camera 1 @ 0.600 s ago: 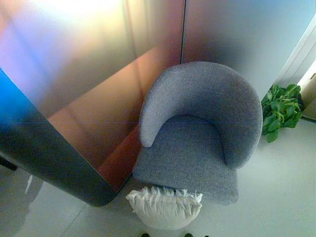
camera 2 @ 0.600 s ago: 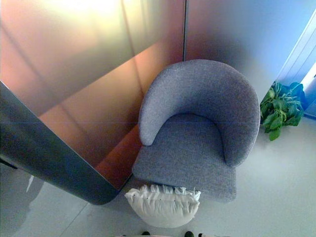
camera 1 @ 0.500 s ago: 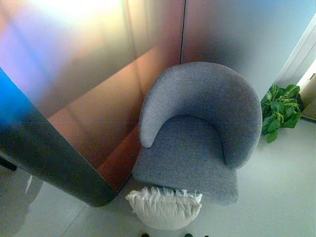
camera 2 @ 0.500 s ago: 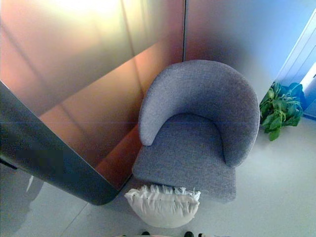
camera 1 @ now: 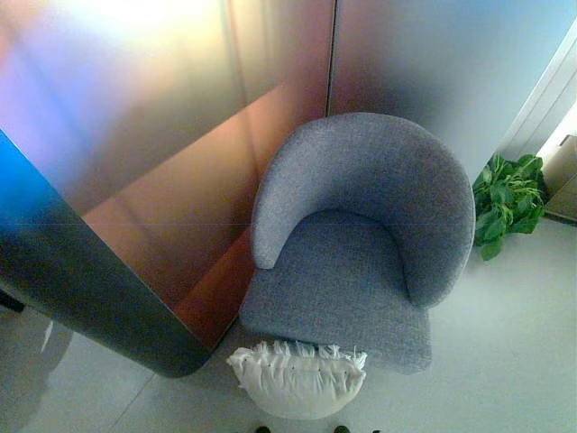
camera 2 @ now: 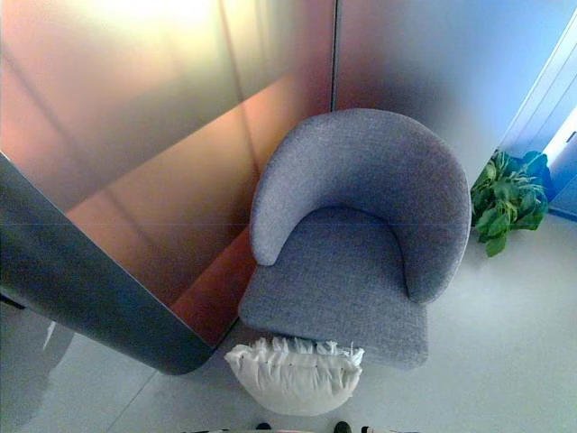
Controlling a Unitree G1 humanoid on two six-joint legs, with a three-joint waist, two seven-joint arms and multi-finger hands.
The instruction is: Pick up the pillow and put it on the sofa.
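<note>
Left eye view shows the white pillow (camera 1: 297, 382) lying on the floor (camera 1: 505, 361), touching the front edge of the grey sofa (camera 1: 361, 244). A green plant (camera 1: 505, 203) stands to the sofa's right. Neither hand shows, so I cannot tell the state of the fingers.

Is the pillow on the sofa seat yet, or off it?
Off it. The white pillow lies on the floor against the front edge of the grey sofa, whose seat is bare; neither hand shows.
</note>
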